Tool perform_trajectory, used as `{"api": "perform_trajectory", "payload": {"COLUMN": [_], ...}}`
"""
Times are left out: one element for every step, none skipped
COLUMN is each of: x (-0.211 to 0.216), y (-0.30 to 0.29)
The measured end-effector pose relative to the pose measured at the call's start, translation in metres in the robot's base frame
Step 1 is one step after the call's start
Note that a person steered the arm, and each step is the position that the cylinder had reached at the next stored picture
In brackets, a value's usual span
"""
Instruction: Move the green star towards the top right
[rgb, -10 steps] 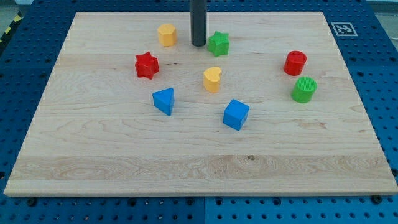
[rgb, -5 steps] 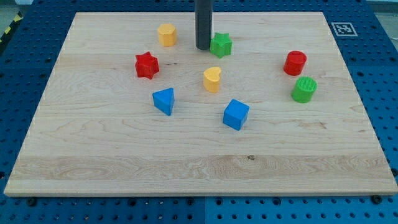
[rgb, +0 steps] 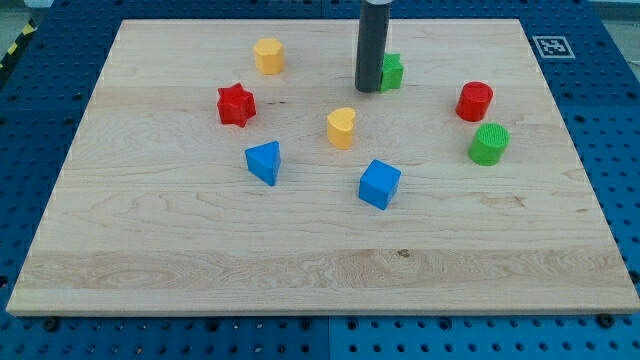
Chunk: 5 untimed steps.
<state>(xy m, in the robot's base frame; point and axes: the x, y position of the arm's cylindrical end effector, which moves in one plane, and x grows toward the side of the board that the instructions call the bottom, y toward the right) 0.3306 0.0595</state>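
Camera view: my tip (rgb: 369, 89) stands upright, touching the green star's (rgb: 392, 71) left side; no hand shows.

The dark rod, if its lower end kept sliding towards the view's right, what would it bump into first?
My tip already sits against the green star, partly hiding it. Past that, the red cylinder lies further right, slightly lower, so probably just off that line.

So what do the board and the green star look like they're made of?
The board looks like pale wood, matte, with visible grain lines and plank seams. The green star, partly hidden behind my tip, looks like moulded plastic: uniform saturated colour, though that's uncertain.
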Motion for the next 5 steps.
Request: {"api": "perform_trajectory", "payload": {"x": [-0.004, -0.009, -0.028, -0.032, -0.032], "y": [-0.001, -0.011, -0.011, -0.005, 0.009]}}
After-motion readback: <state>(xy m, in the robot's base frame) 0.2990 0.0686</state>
